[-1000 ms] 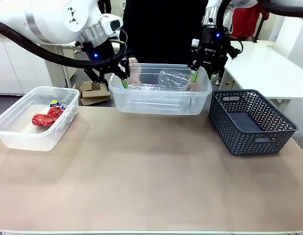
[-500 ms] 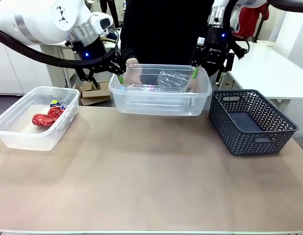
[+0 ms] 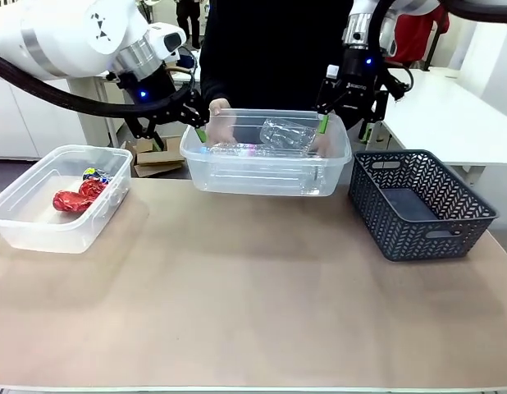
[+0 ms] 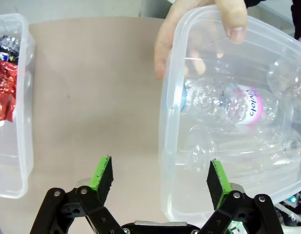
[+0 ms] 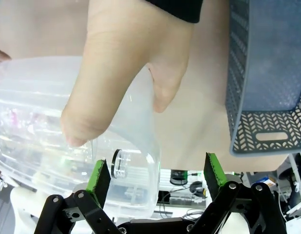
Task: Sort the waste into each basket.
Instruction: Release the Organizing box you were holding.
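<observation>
My left wrist view shows the pink label on a bottle inside the clear tub, at the table's far edge; front view shows it only faintly. A person's hands hold the tub. My left gripper and right gripper, both wide open, have opened wider since before.

left fingers spread, right fingers spread
</observation>
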`<state>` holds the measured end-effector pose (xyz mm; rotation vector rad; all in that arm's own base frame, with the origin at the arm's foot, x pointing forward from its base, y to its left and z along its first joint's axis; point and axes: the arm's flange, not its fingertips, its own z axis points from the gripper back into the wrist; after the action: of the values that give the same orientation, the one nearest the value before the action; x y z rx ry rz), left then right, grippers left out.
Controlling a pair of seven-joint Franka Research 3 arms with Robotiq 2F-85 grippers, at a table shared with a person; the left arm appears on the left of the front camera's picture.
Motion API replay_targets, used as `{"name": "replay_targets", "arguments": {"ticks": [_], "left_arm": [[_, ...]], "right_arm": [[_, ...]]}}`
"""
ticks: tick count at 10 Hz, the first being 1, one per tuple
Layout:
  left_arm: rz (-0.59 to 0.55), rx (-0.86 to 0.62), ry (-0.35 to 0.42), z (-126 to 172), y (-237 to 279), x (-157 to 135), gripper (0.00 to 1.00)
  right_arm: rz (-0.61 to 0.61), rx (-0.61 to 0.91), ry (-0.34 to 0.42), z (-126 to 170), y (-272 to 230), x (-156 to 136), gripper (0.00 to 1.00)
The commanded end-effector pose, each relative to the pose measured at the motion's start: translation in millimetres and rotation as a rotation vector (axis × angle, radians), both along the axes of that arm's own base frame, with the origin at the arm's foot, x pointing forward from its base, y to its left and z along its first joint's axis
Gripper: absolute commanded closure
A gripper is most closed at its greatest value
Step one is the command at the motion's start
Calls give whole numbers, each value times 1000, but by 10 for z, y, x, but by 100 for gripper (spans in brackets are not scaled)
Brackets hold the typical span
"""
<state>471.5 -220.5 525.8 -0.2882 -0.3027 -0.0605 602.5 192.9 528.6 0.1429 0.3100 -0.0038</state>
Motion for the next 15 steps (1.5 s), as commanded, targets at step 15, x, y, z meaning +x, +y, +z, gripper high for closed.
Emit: {"name": "replay_targets", "arguments": {"ticks": [15], "left_arm": [[-308, -222, -60, 421, 287, -2367, 0]], "right_arm": [[-101, 201, -392, 56, -433, -3276, 0]]}}
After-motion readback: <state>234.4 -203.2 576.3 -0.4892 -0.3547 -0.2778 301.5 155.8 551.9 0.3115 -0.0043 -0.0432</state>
